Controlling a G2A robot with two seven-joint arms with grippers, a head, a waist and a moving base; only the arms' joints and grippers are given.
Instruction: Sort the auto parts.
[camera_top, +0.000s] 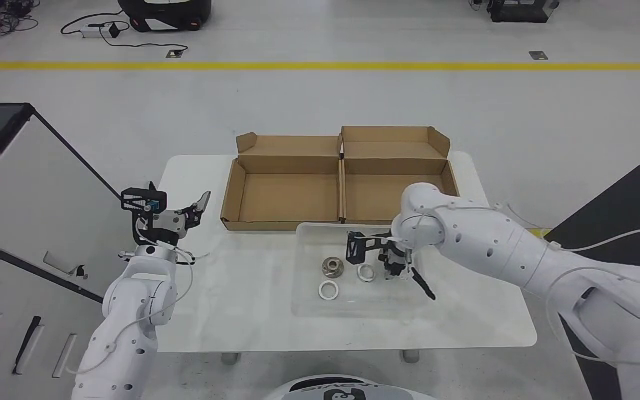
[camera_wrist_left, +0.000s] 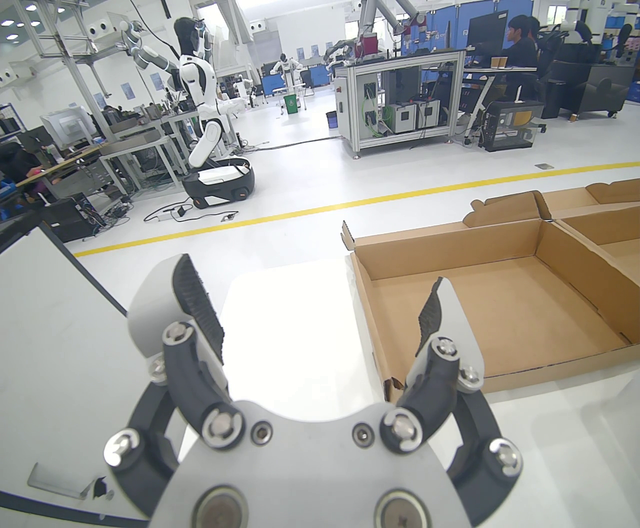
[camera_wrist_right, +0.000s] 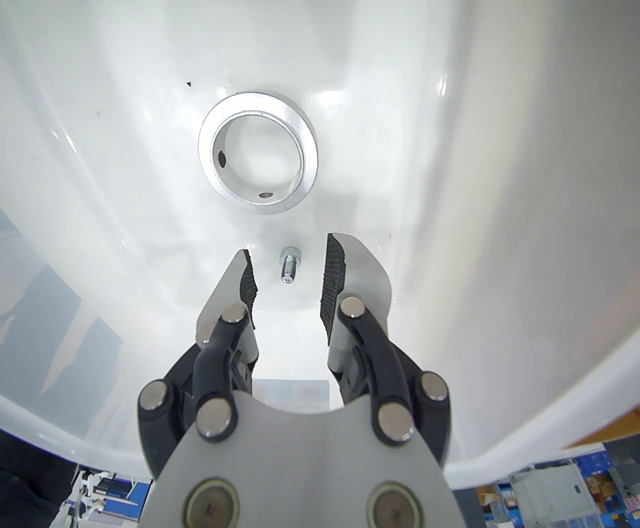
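Your work surface is a white table standing on a pale workshop floor. Two open, shallow brown cardboard boxes sit side by side along its far edge. A translucent white plastic tray lies just in front of them, toward the middle of the table.

Your right gripper hangs low inside the tray with its fingers spread. A small silver steel bolt stands upright on its head on the tray floor between the pads, touching neither. Just beyond it sits a wide silver aluminium ring with small holes through its wall. Nearer the tray's left edge lie a dark round metal hub and a white ring.

Expect the bolt to be light, rigid and hard, and likely to tip or skid on the slick plastic. I'd close across its threaded shank, where the ribbed pads can bite, rather than on the smooth head.

Your left gripper is spread wide and empty near the table's left edge, close to a corner of the left-hand box.
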